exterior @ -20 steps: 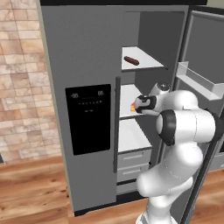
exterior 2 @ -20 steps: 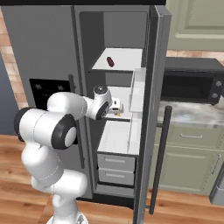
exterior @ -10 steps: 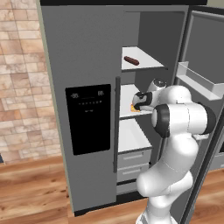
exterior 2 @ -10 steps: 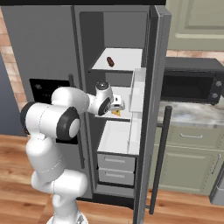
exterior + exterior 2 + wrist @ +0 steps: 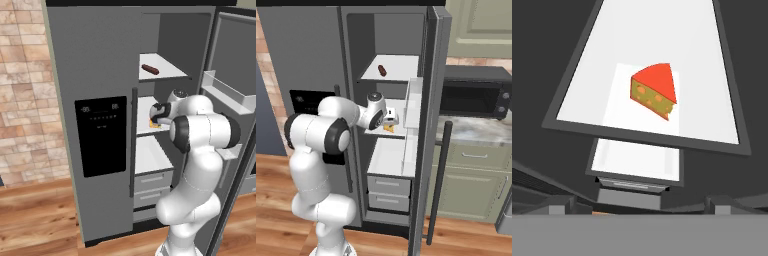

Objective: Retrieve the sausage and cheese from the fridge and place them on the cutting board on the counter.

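Nearest me, at six o'clock in the hand view, I see my two-finger gripper (image 5: 640, 202) with its dark tips spread as wide as they go and nothing between them. Past the tips, toward twelve o'clock, the small yellow-orange cheese wedge with holes and a red face (image 5: 654, 90) lies on a white middle shelf (image 5: 707, 75), apart from the fingers. From the left base view the gripper (image 5: 156, 114) hangs just over that wedge (image 5: 154, 124), inside the tall grey two-door fridge (image 5: 95, 60) whose right door stands open. One shelf up, toward twelve o'clock from the hand, the short dark reddish-brown sausage (image 5: 150, 69) lies alone. Farther off, at three o'clock in the right base view, I make out the grey-white marbled stone counter (image 5: 476, 132) under a black microwave (image 5: 473, 97).
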